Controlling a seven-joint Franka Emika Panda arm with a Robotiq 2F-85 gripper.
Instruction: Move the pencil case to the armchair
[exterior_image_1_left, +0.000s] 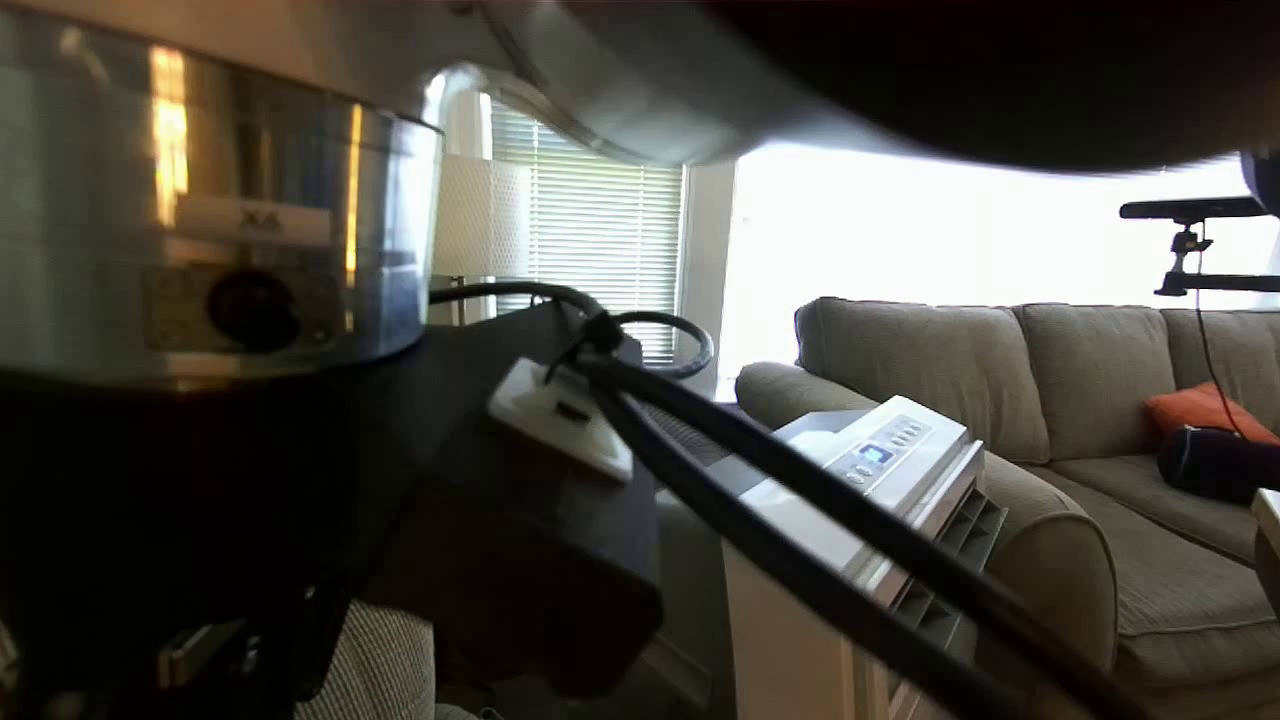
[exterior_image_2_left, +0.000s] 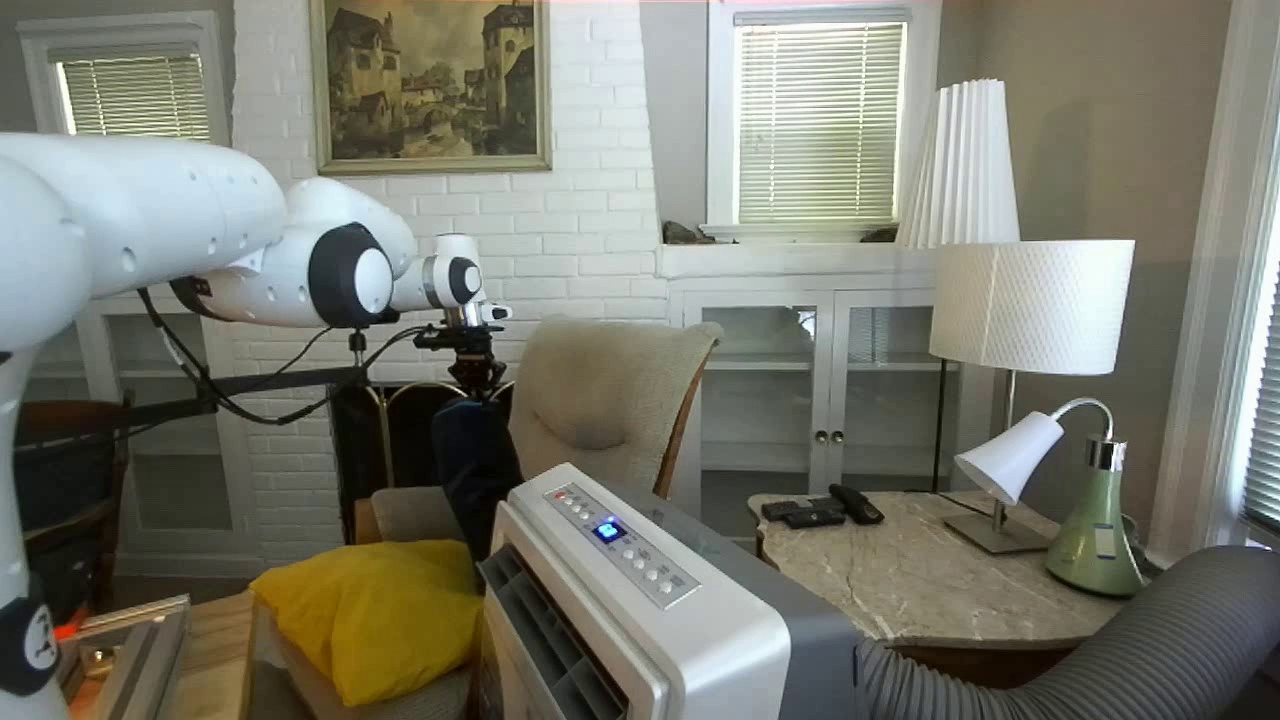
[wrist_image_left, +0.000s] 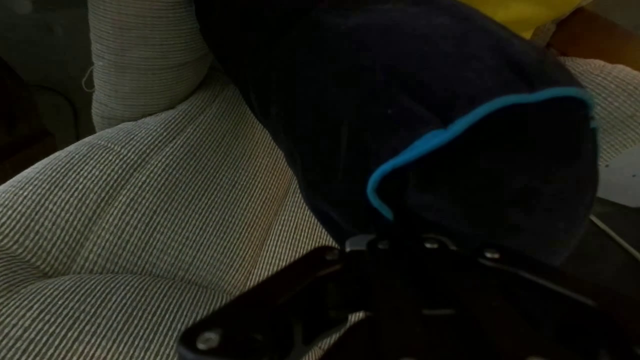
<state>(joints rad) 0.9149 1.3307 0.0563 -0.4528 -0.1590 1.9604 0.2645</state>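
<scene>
The pencil case (exterior_image_2_left: 478, 465) is a black oblong pouch. Its teal stripe shows in the wrist view, where the case (wrist_image_left: 325, 100) fills the upper middle. My gripper (exterior_image_2_left: 476, 392) is shut on its upper end; the fingertips (wrist_image_left: 395, 243) are close together with fabric bunched between them. The case hangs down steeply in front of the backrest of the beige ribbed armchair (exterior_image_2_left: 600, 400). The armchair (wrist_image_left: 150, 200) also shows beneath it in the wrist view. The air conditioner hides part of the lower end, so I cannot tell whether it touches the seat.
A yellow cushion (exterior_image_2_left: 375, 615) lies at the chair's front. A white air conditioner (exterior_image_2_left: 640, 600) stands close beside the chair. A marble-topped table (exterior_image_2_left: 900, 560) holds lamps and remotes. The grey-olive sofa (exterior_image_1_left: 930, 370) bears an orange cushion (exterior_image_1_left: 1195, 410) and a dark item (exterior_image_1_left: 1215, 462).
</scene>
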